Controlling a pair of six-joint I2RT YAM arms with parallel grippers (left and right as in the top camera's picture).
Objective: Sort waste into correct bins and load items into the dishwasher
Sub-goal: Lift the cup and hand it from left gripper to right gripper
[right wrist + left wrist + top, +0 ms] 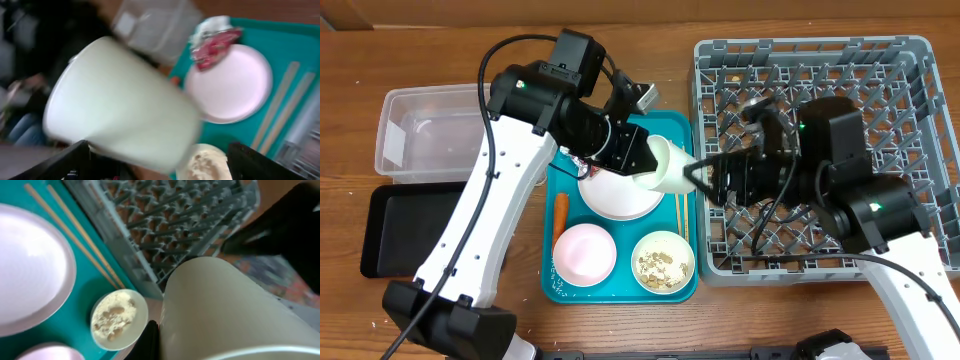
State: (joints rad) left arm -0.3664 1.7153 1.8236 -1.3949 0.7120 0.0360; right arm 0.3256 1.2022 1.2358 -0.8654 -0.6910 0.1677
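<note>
My left gripper (642,155) is shut on a small white cup (668,163) and holds it tilted above the teal tray's right side. My right gripper (705,175) is open, its fingers either side of the cup's far end (125,100). The cup fills the lower right of the left wrist view (230,305). A white plate (620,195), a pale pink bowl (585,252), a bowl of beige food bits (662,261) and a carrot (560,213) lie on the tray. A red wrapper (215,42) and a white napkin (212,24) sit at the plate's edge. The grey dish rack (920,130) stands to the right.
Wooden chopsticks (680,215) lie along the right edge of the teal tray (548,285). A clear tub (425,135) and a black tray (395,225) stand at the far left. The right arm reaches over the rack's left half.
</note>
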